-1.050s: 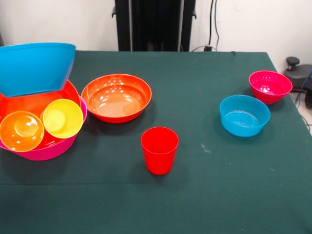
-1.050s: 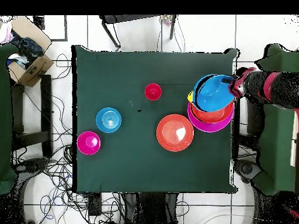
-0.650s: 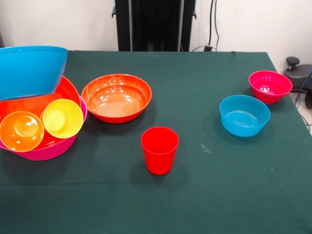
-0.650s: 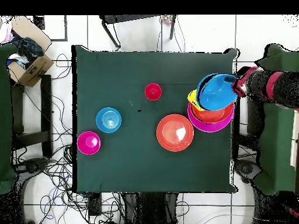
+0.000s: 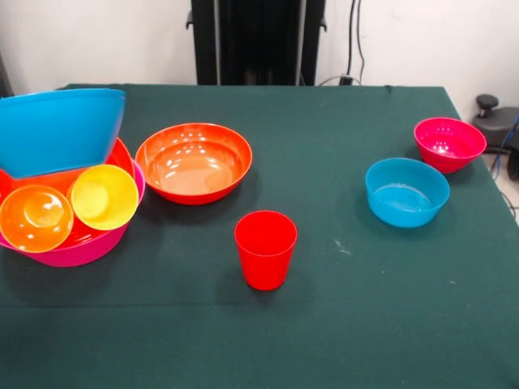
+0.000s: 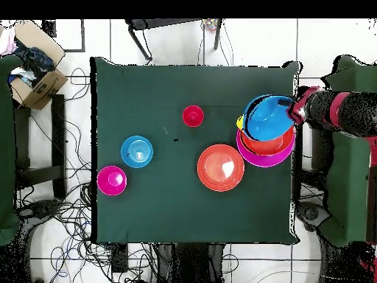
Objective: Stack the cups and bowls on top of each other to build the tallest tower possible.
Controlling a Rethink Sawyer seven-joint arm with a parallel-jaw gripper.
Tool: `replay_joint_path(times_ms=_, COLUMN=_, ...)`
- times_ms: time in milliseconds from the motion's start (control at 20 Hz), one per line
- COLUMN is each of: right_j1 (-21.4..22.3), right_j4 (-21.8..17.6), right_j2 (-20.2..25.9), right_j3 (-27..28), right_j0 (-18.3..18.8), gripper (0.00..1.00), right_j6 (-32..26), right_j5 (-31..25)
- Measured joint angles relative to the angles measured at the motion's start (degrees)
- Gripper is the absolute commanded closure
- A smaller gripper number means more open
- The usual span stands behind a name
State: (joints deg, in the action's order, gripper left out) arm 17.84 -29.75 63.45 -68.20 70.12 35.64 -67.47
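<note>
I've got the gripper point(image 6: 297, 110) only in the overhead view, right at the rim of the big blue bowl point(image 5: 58, 130), on the bowl's side away from the red cup point(image 5: 265, 249); it has hold of that rim, but I can't tell how far the jaws are apart. The arm point(image 6: 335, 112) reaches in from off the table point(image 5: 340, 316) edge. The front view shows none of the gripper, but it gives me what the overhead hides: the big blue bowl is held tilted above the orange-red bowl point(image 5: 81, 231), which is nested in the pink bowl point(image 5: 77, 253). Just in front of the blue bowl, inside that nest, the orange cup point(image 5: 35, 217) and yellow cup point(image 5: 104, 196) lie on their sides, side by side and touching, mouths toward the camera. From above I only catch a sliver of yellow beside the blue bowl. The second orange-red bowl point(image 5: 193, 162) stands upright just beside the nest, toward the red cup. The red cup stands upright on its own, near that bowl. Well apart from the red cup, on the side away from the nest, the small blue bowl point(image 5: 406, 191) and magenta bowl point(image 5: 449, 143) sit near each other, both upright.
</note>
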Motion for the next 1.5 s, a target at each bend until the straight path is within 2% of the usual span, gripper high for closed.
replay_joint_path(times_ms=850, right_j1=-0.4, right_j4=-1.0, right_j2=-0.5, right_j3=0.0, right_j0=-0.1, gripper=1.0, right_j6=0.0, right_j5=0.0)
replay_joint_path(times_ms=1500, right_j1=-2.6, right_j4=-1.6, right_j2=-0.5, right_j3=0.0, right_j0=0.0, gripper=1.0, right_j6=0.0, right_j5=0.0)
